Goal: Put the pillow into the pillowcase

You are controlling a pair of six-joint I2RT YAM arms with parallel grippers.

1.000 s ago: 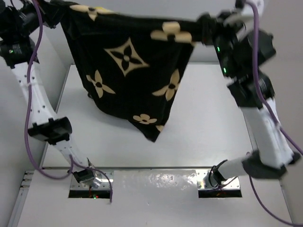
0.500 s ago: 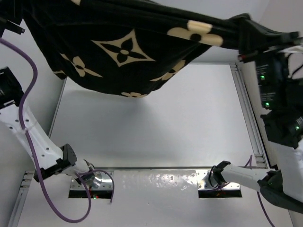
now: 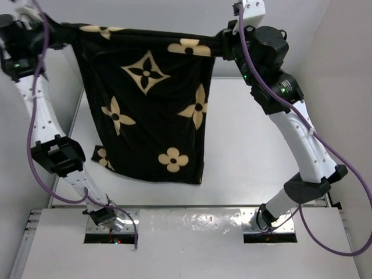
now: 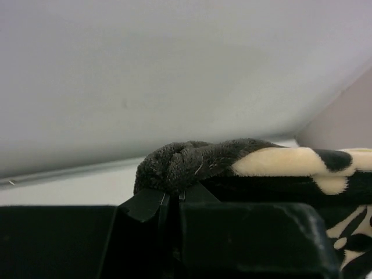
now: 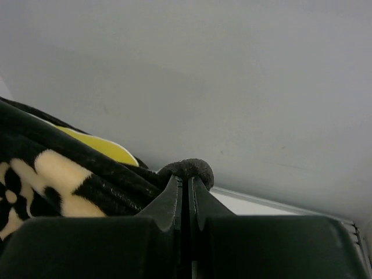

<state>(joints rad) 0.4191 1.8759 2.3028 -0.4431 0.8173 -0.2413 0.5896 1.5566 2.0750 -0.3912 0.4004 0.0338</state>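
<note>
1. Up in the air over the white bench (image 3: 256,163): a black plush pillowcase (image 3: 145,110) with tan flower and star shapes on it.
2. Spread out wide like a curtain, with the top edge pulled tight from side to side, above the far edge of the bench.
3. Hangs down flat from there, with the low edge closer to the near edge of the bench; cannot tell if touching the bench.
4. At the top left corner of the cloth: the left gripper (image 4: 168,199), pressed together on a bunch of the black fuzzy fabric.
5. At the top right corner: the right gripper (image 5: 187,185), pinched tight on a small roll of the same black cloth.
6. Both held up high and well apart, one at each end of the top edge.
7. Just beside the right gripper, tucked in the folds: a bright yellow-green patch (image 5: 104,148); cannot tell what.
8. Lower left corner of the pillowcase folded over a little, showing one more tan flower.
</note>
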